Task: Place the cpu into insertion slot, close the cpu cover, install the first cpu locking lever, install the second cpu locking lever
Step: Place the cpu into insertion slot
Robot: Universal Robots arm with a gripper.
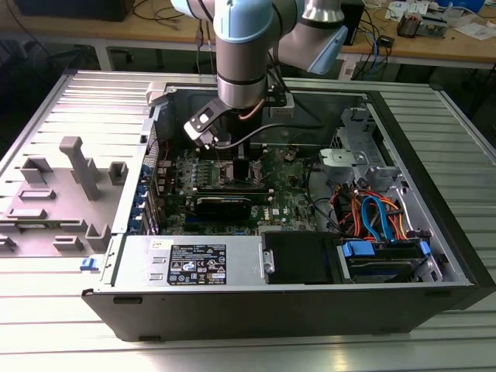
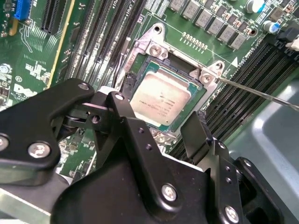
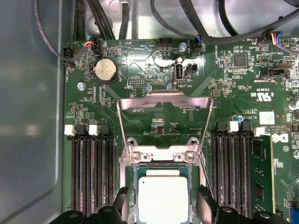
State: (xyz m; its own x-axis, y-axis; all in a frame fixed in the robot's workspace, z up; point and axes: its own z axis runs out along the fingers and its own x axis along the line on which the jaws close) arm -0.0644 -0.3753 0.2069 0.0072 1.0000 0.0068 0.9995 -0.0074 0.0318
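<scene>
I read the end effector as empty. Its two black fingers are spread apart and hang on either side of the socket without touching the chip. The cpu lies flat in the insertion slot on the green motherboard, silvery top up.

The cpu cover stands open on its hinge, with the board showing through its cut-out. In the second wrist view a thin locking lever juts out from a socket corner, unlatched.

I'd judge the chip light, rigid and unforgiving underneath, so I would hold it by opposite edges only. The cover looks like thin, stiff sheet metal that swings freely. I would press its free bar, not its side rails. The lever looks springy and slippery.
</scene>
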